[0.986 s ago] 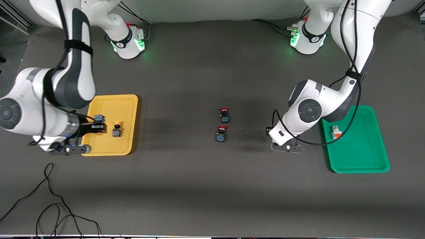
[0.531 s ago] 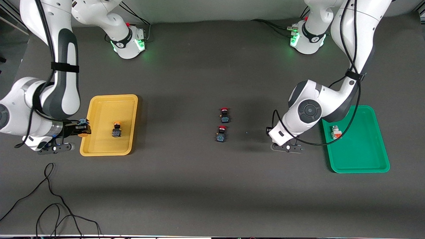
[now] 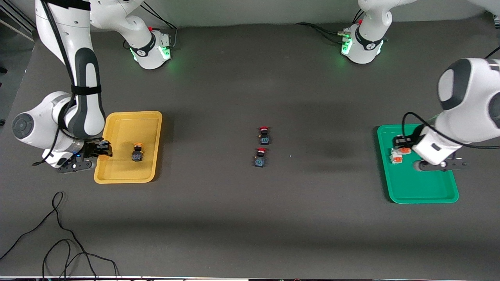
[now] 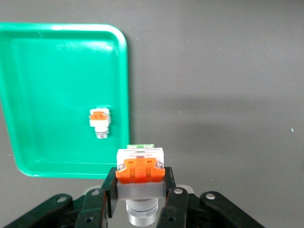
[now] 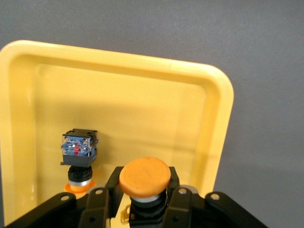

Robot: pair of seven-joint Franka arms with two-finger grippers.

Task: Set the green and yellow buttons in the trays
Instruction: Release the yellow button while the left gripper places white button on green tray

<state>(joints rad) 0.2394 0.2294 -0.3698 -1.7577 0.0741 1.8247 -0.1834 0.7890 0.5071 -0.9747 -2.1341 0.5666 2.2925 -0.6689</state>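
Note:
My right gripper (image 3: pixel 102 150) is shut on a dark button with an orange-yellow cap (image 5: pixel 145 176) and holds it over the rim of the yellow tray (image 3: pixel 129 125) at the right arm's end. A second orange-yellow capped button (image 3: pixel 137 152) lies in that tray, also in the right wrist view (image 5: pixel 79 152). My left gripper (image 3: pixel 403 145) is shut on a whitish-grey button with an orange patch (image 4: pixel 140 170), over the green tray (image 3: pixel 422 187). Another whitish-grey button (image 3: pixel 395 157) lies in the green tray, also in the left wrist view (image 4: pixel 99 122).
Two dark buttons with red caps (image 3: pixel 264 135) (image 3: pixel 260 157) stand in the middle of the table, one nearer the front camera. Loose black cables (image 3: pixel 58 234) lie near the front edge at the right arm's end.
My left gripper has swung from beside the green tray to over it. My right gripper has come down over the yellow tray's rim.

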